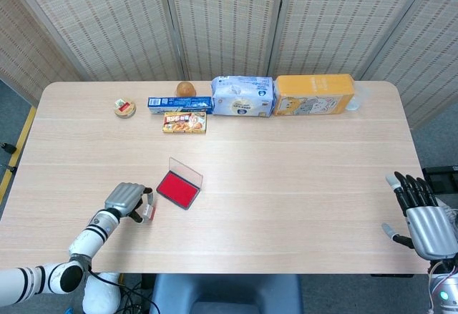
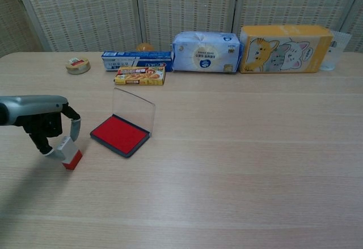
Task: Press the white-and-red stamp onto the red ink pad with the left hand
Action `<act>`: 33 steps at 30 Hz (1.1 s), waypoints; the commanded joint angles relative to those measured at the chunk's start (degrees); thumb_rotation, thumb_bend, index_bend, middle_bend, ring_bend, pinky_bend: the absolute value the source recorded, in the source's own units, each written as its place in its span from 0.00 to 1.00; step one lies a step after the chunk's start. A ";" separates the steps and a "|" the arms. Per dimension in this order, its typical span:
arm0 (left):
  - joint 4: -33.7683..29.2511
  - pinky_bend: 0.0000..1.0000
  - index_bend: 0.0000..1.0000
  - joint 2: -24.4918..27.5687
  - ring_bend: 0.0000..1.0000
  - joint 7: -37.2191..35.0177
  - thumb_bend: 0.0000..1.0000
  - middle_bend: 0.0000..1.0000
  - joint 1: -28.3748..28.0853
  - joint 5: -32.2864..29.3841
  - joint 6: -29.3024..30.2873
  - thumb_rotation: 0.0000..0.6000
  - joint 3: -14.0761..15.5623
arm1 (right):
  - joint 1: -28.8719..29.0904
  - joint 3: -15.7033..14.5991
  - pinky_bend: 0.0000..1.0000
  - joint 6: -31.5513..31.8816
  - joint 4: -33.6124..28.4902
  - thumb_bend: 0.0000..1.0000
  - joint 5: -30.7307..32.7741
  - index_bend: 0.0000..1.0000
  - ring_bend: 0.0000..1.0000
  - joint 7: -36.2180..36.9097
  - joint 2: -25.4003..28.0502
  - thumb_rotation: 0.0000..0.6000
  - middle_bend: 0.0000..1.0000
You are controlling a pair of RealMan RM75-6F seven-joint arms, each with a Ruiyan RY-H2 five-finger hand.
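My left hand (image 1: pixel 126 200) (image 2: pixel 44 125) grips the white-and-red stamp (image 2: pixel 69 152) (image 1: pixel 148 209), red end down, touching or just above the tabletop. The stamp sits left of the red ink pad (image 2: pixel 120 134) (image 1: pixel 176 187), apart from it. The pad lies open with its clear lid (image 2: pixel 133 109) standing up at its far side. My right hand (image 1: pixel 423 217) hangs at the table's right front edge, fingers spread, holding nothing; only the head view shows it.
Along the back stand a small round tin (image 1: pixel 124 107), a blue box (image 1: pixel 179 103), a yellow-red box (image 1: pixel 184 122), an orange ball-like thing (image 1: pixel 186 89), a tissue pack (image 1: pixel 242 96) and an orange cat-print box (image 1: pixel 314 94). Light wood table (image 1: pixel 300 178).
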 commanded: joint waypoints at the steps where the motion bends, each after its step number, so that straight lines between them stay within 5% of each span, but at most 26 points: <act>1: -0.09 0.70 0.42 -0.05 0.75 0.36 0.14 0.96 0.20 -0.29 0.38 1.00 -0.26 | -0.01 0.05 0.00 0.04 0.00 0.20 0.08 0.00 0.03 -0.05 -0.01 1.00 0.01; 12: -12.12 0.62 0.22 7.63 0.63 5.96 0.09 0.85 1.50 -0.90 7.58 1.00 -0.21 | -0.17 0.05 0.00 0.37 -0.04 0.20 0.05 0.00 0.03 0.33 0.17 1.00 0.01; 17: -20.96 0.51 0.13 15.12 0.46 5.94 0.09 0.60 6.70 5.96 16.62 1.00 1.71 | -0.33 0.06 0.00 0.66 -0.02 0.20 0.03 0.00 0.03 0.46 0.18 1.00 0.01; 20: -22.30 0.42 0.12 18.57 0.25 2.26 0.09 0.38 11.66 13.61 20.85 1.00 4.67 | -0.19 0.15 0.00 0.10 -0.03 0.20 0.59 0.00 0.03 0.20 0.06 1.00 0.01; 25: -17.36 0.27 0.07 18.90 0.01 -2.65 0.09 0.08 21.17 27.03 31.71 1.00 9.27 | 0.38 0.33 0.00 -1.50 -0.24 0.20 1.76 0.00 0.03 -1.12 -0.36 1.00 0.01; 28: -10.14 0.22 0.07 15.36 0.00 -2.24 0.09 0.04 27.09 31.87 39.48 1.00 10.35 | 0.61 0.36 0.00 -2.24 -0.36 0.20 2.31 0.00 0.03 -2.13 -0.71 1.00 0.01; 33: 0.66 0.18 0.06 8.04 0.00 -0.93 0.09 0.00 34.14 31.48 46.87 1.00 8.37 | 0.81 0.51 0.00 -3.02 -0.57 0.20 3.37 0.00 0.03 -3.71 -1.25 1.00 0.01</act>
